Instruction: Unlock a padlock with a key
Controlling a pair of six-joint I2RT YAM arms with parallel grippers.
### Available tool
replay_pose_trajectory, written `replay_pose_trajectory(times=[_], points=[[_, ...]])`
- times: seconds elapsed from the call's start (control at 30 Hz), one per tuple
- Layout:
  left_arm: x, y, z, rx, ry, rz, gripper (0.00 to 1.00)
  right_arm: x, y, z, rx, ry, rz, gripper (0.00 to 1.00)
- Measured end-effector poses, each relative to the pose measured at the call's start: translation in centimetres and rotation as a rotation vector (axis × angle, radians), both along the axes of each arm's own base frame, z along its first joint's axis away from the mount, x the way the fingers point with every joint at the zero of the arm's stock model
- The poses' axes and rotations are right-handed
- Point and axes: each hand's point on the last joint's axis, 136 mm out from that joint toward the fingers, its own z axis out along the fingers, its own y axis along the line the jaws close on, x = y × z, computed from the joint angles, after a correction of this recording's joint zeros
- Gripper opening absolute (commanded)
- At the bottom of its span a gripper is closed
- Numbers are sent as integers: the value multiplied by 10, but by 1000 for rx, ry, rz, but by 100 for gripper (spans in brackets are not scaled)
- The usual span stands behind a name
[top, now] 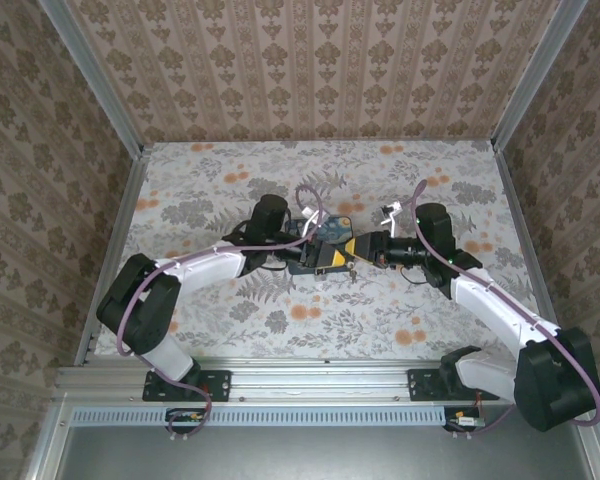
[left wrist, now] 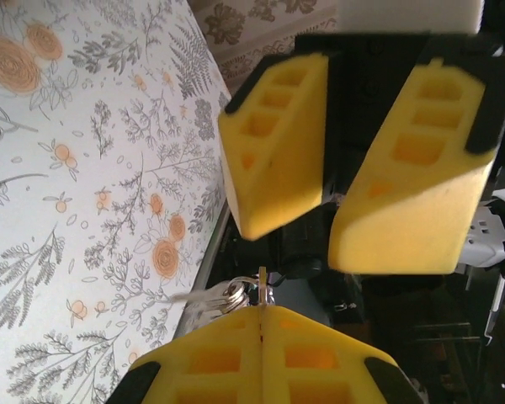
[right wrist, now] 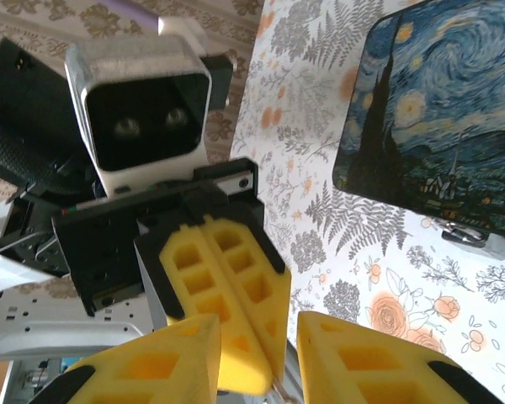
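The left pincer (top: 329, 257) and right pincer (top: 363, 249) meet tip to tip at the middle of the floral surface (top: 220, 190) in the top view. They hang over the near right edge of a dark printed mat (top: 307, 247). Both arms reach inward from their bases at the near rail.

From the left wrist, the left pincer (left wrist: 261, 313) is clenched, its yellow foam fingers (left wrist: 210, 362) pressed flat together. A thin key (left wrist: 262, 288) stands out of the seam between them, and a silvery key ring (left wrist: 233, 296) hangs at its side. Facing it, the right pincer (left wrist: 328, 234) is released, its two yellow fingers (left wrist: 278, 143) standing apart just beyond the key.

From the right wrist, the right pincer (right wrist: 259, 349) is spread, and the clenched left pincer (right wrist: 251, 370) points into the gap between its fingers. The mat (right wrist: 438, 109) bears a starry night painting. A small silvery metal object (right wrist: 473, 237) lies on the surface touching the mat's edge, well apart from both pincers; it is too small to tell whether it is the padlock.
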Motion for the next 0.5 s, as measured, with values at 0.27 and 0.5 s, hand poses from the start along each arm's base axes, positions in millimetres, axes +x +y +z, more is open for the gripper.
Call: replay_pose_trajectory(times=[0.27,0.5], points=[[7,1,11,-56,-11,20,0,-10,0,-9,13,21,22,29],[12,6,12,-74,4,39,0,-12,0,-1,30,-2,22,25]])
